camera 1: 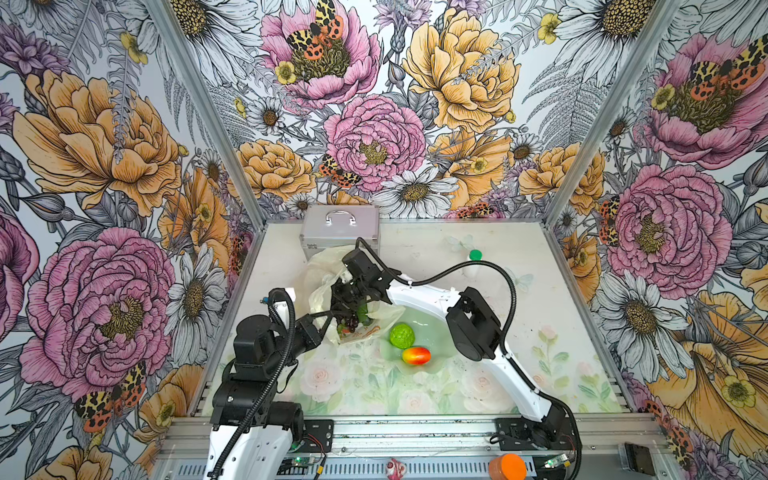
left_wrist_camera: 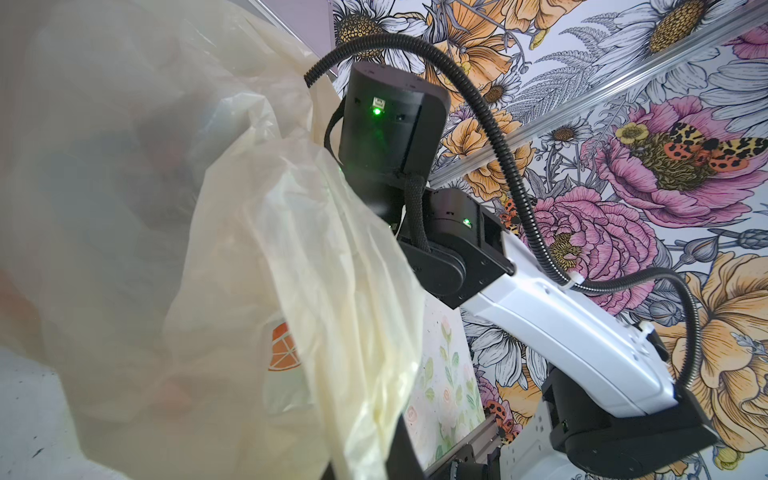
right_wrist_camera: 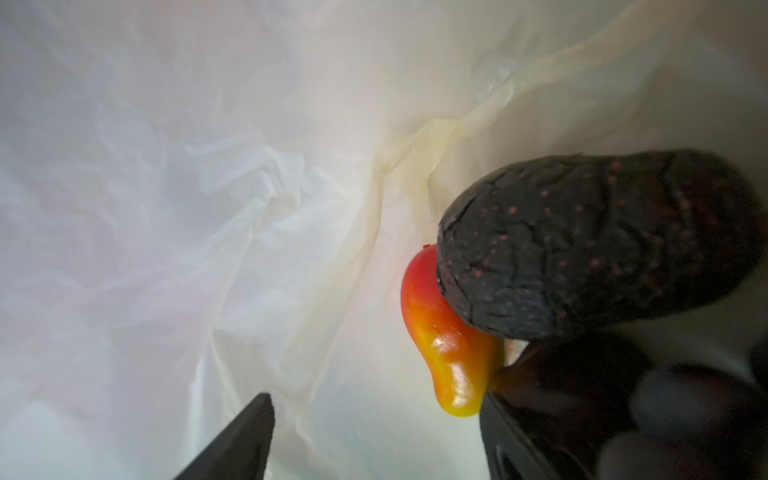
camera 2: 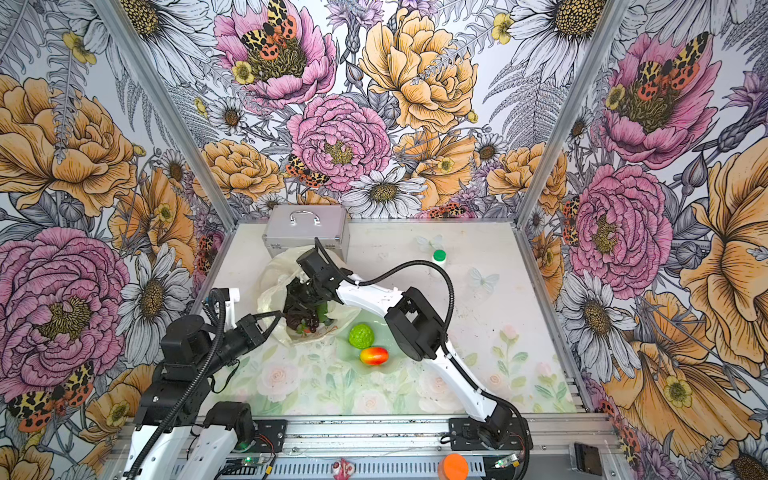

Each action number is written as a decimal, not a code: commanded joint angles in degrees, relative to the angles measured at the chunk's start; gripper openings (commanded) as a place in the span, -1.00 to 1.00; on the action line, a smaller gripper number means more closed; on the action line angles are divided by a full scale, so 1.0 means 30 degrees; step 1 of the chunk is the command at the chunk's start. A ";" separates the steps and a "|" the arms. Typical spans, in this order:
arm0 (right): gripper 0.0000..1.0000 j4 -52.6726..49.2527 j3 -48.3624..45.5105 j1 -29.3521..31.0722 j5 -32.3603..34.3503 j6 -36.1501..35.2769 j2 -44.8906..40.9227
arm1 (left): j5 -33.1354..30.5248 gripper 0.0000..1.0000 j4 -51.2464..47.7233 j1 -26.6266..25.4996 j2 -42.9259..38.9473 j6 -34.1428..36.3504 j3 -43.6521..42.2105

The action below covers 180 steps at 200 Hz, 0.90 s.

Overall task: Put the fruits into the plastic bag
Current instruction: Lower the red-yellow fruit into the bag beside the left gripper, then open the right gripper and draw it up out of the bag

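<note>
The pale-yellow plastic bag (camera 1: 328, 266) (camera 2: 276, 270) lies left of the table's middle, its mouth held up. My left gripper (camera 1: 328, 319) (left_wrist_camera: 361, 465) is shut on the bag's rim (left_wrist_camera: 291, 249). My right gripper (camera 1: 348, 305) (right_wrist_camera: 374, 440) is inside the bag, open, with nothing between its fingers. Beside it inside the bag lie a dark avocado (right_wrist_camera: 602, 245) and a red-yellow mango (right_wrist_camera: 449, 332). Purple grapes (camera 1: 352, 322) show at the bag's mouth. A bumpy lime-green ball (camera 1: 402, 336) (camera 2: 360, 336) and another mango (camera 1: 416, 355) (camera 2: 374, 356) sit on the pale green dish (camera 1: 434, 328).
A silver metal case (camera 1: 338, 228) stands behind the bag at the back wall. A white bottle with a green cap (camera 1: 475, 262) stands at the back right. The right arm (camera 1: 473, 324) arches over the dish. An orange object (camera 1: 507, 467) sits on the front rail.
</note>
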 commanded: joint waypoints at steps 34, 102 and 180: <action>0.60 0.0232 -0.0684 -0.0053 0.0278 -0.0977 -0.1160 | -0.0027 -1.00 0.0042 0.0222 0.0014 0.0387 -0.0167; 0.60 0.0257 -0.4464 -0.0678 0.0935 -0.2534 -0.4449 | 0.0021 -1.00 0.0042 0.0194 -0.0043 0.0387 -0.0175; 0.59 -0.0397 -0.8720 -0.1541 0.1455 -0.4856 -0.9060 | 0.0001 -1.00 0.0072 0.0033 -0.0043 0.0387 -0.0204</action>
